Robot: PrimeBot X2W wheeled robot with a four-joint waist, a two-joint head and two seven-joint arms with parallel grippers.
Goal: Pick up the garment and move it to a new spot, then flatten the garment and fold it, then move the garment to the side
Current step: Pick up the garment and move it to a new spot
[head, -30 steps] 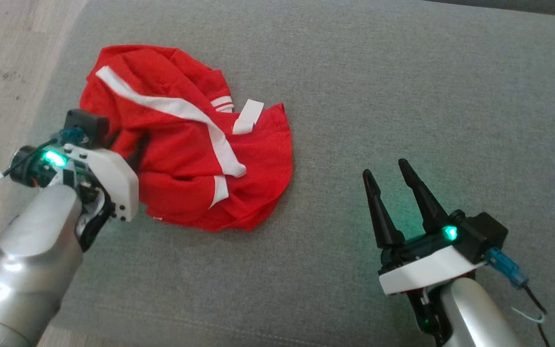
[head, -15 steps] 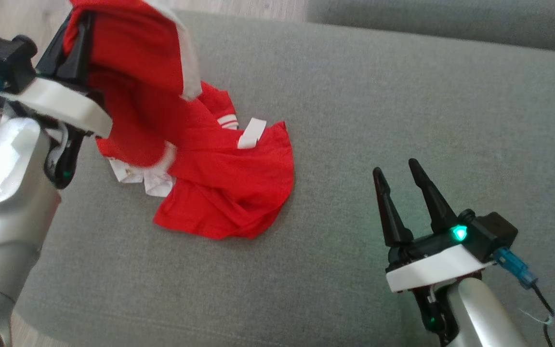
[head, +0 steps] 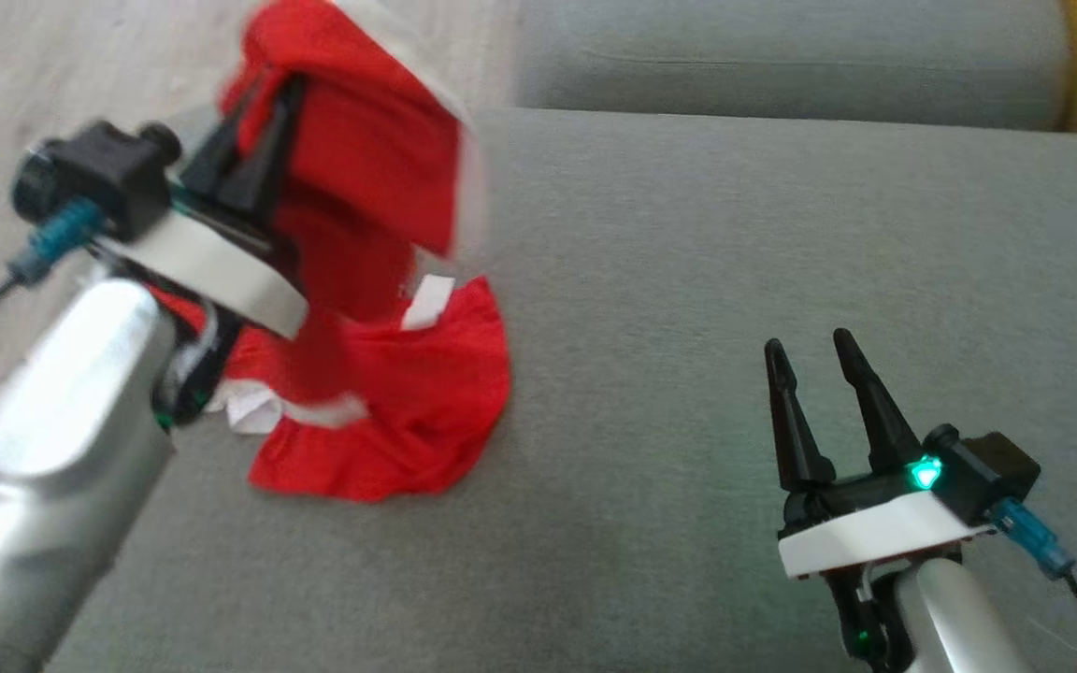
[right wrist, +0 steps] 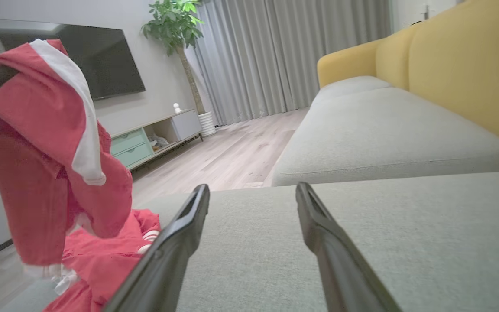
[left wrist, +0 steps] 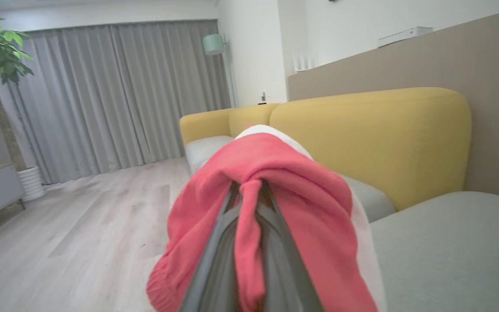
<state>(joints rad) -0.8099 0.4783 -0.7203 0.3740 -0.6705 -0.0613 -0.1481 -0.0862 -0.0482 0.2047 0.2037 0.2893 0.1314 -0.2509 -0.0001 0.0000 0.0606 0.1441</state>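
The garment [head: 380,187] is red with white stripes. Its upper part hangs from my left gripper [head: 263,98], which is shut on a fold of it and raised at the upper left of the head view. The garment's lower part [head: 426,411] still rests bunched on the grey sofa seat [head: 735,262]. In the left wrist view the red garment [left wrist: 293,182] drapes over the closed fingertips. My right gripper [head: 810,350] stands open and empty low over the seat at the lower right. The right wrist view has the hanging garment [right wrist: 50,143] at its left.
A second grey seat cushion [head: 782,56] lies beyond the one I work on, with a yellow backrest [left wrist: 371,130] behind it. Wooden floor [head: 80,65] runs along the sofa's left edge. A TV unit [right wrist: 145,138], a plant and curtains stand farther off.
My left gripper has shut on the garment and lifted its upper part off the seat, up and to the right. The head camera has tilted up. The right gripper stays open.
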